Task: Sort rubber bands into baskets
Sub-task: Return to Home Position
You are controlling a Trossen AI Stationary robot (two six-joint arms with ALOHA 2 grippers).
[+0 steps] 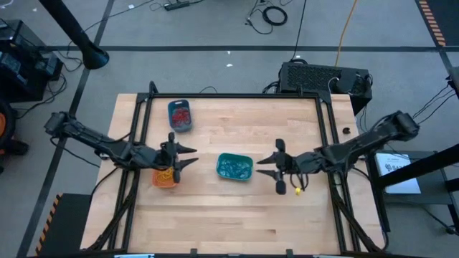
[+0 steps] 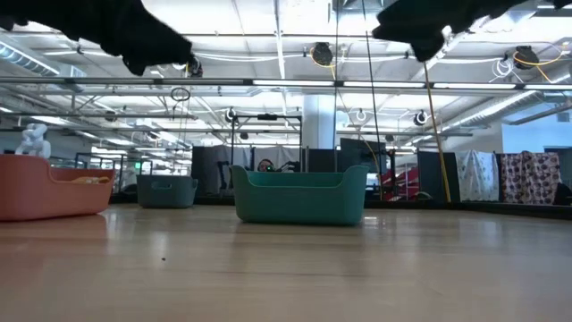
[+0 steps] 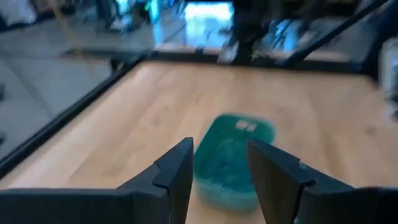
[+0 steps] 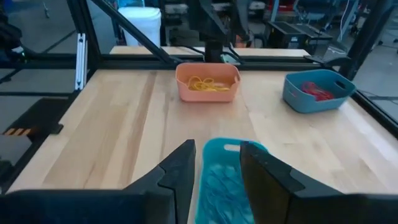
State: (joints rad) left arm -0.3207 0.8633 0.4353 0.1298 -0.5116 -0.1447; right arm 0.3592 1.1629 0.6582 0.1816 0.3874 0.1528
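Starting leftmost with the left gripper [image 1: 192, 155]: fingers [image 3: 177, 175] parted to a middling gap, nothing between them, aimed across the table [image 1: 229, 222] toward the teal basket [image 1: 234, 166]. Just behind and beneath those fingertips, partly covered by the wrist, the orange basket [image 1: 163, 179] with yellow rubber bands [image 4: 207, 84]; off to one side of the fingers, well apart, the blue basket [image 1: 180, 115] with red ones. Ahead of both sets of fingertips, between them, the teal basket with its blue-green loops. Then the right gripper [image 1: 264, 165]: fingers [image 4: 180, 174] likewise partly spread, empty, tips near the teal rim but apart from it. Probably sorted one colour per basket on purpose, and both grippers empty and off the baskets for want of anything more to carry. As for pose: both arms reaching in low from the table's outer sides, forearms near level, grippers raised off the wood and facing each other, better suited to a retreat to rest than to another pick.
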